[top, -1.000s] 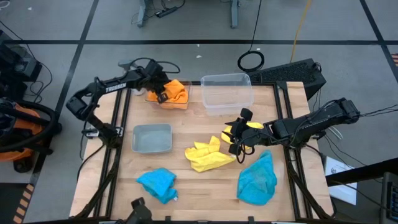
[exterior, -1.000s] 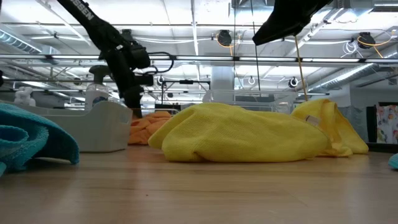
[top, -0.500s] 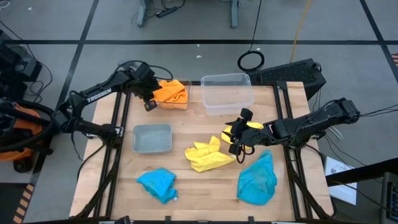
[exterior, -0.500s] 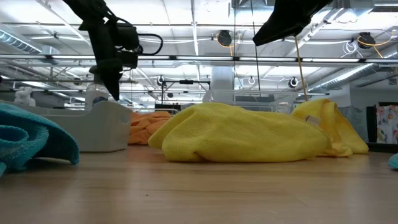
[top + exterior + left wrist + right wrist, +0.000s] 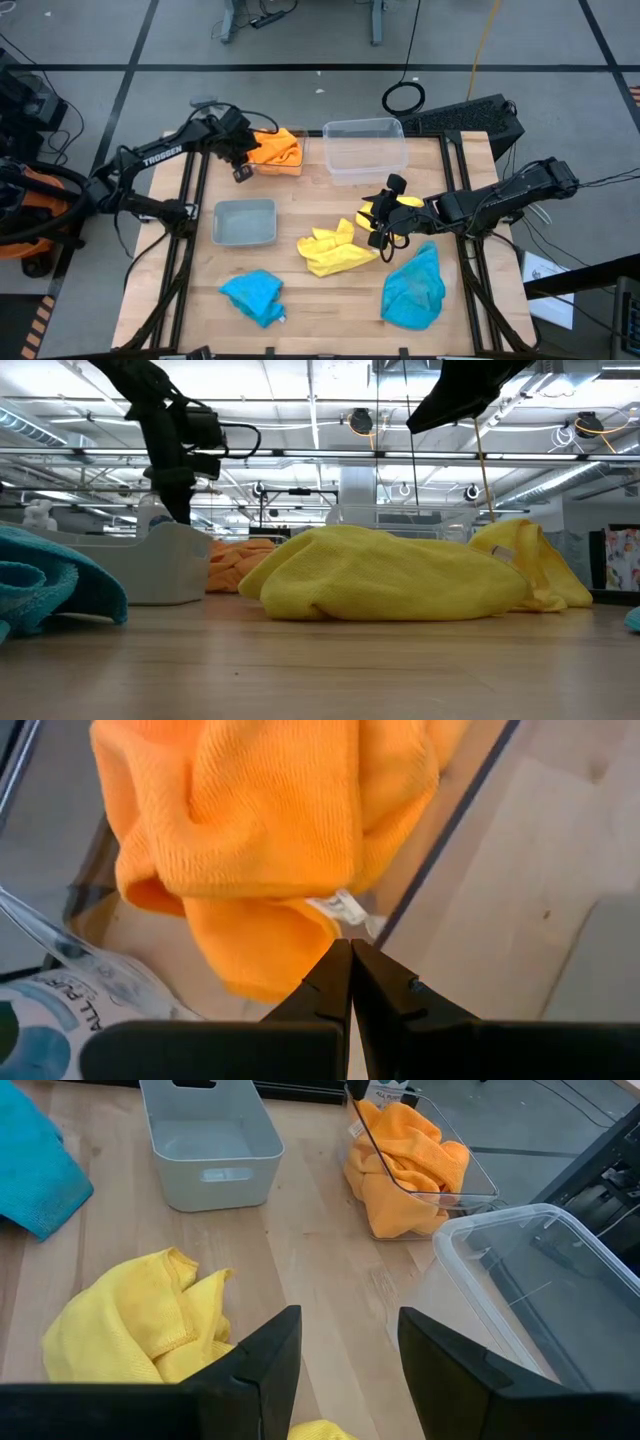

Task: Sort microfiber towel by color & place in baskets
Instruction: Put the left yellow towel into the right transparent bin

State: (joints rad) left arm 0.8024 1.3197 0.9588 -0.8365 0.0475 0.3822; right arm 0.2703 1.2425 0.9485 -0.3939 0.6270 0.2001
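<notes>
Two orange towels [image 5: 278,148] lie heaped in a see-through basket [image 5: 455,815] at the table's far left. My left gripper [image 5: 350,952] is shut and hangs just left of that basket, touching nothing. My right gripper [image 5: 345,1345] is open and stands over a small yellow towel [image 5: 371,212] right of centre; whether it touches the towel, I cannot tell. A larger yellow towel [image 5: 335,250] lies crumpled mid-table. Two blue towels [image 5: 255,295] [image 5: 415,288] lie near the front edge. An empty see-through basket [image 5: 365,148] and a greyish one [image 5: 245,222] stand on the table.
A white spray bottle [image 5: 385,1092] stands just beyond the orange basket at the far left corner. Bare wood shows between the greyish basket and the yellow towel, and along the near edge between the blue towels. Black rails run down both table sides.
My left gripper has drawn back from over the orange towels toward the table's left edge and risen; the orange towels stay in their basket.
</notes>
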